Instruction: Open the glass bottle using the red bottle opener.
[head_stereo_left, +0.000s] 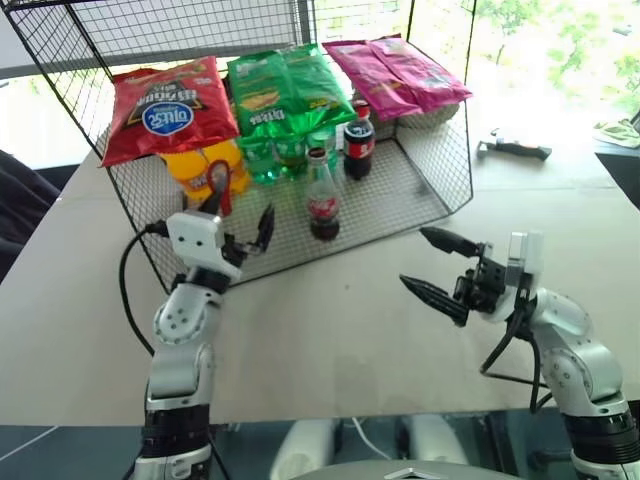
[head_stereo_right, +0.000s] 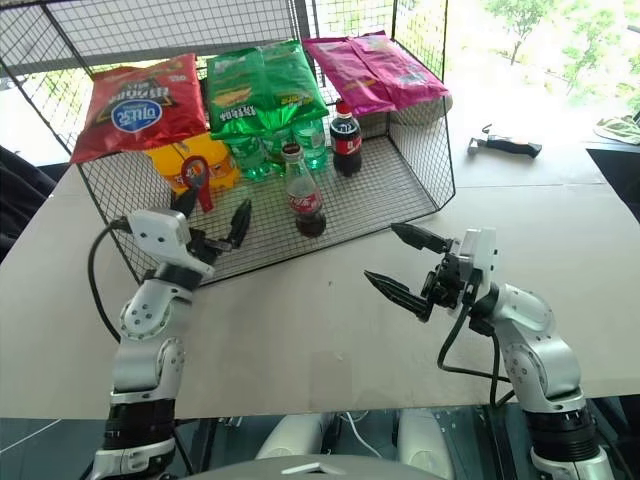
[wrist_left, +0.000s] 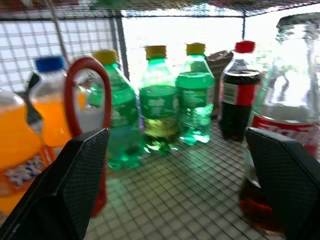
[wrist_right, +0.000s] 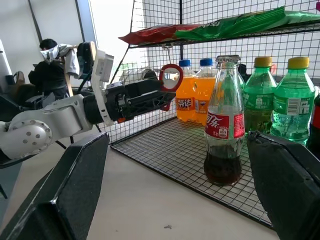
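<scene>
The glass bottle (head_stereo_left: 322, 206) stands upright at the open front of the wire rack (head_stereo_left: 420, 170), easy to reach. The red bottle opener (head_stereo_left: 219, 186) hangs upright just left of it. The left gripper (head_stereo_left: 245, 232) faces the opener and the right gripper (head_stereo_left: 438, 267) waits over the surface, both with fingers spread and empty

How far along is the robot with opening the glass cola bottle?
Nothing is done yet. The small clear glass cola bottle stands on the wire shelf, apparently still capped. The red loop-headed bottle opener hangs untouched. In hand: nothing; the left gripper and right gripper are open. Left: take opener, steady bottle, pry cap.
</scene>
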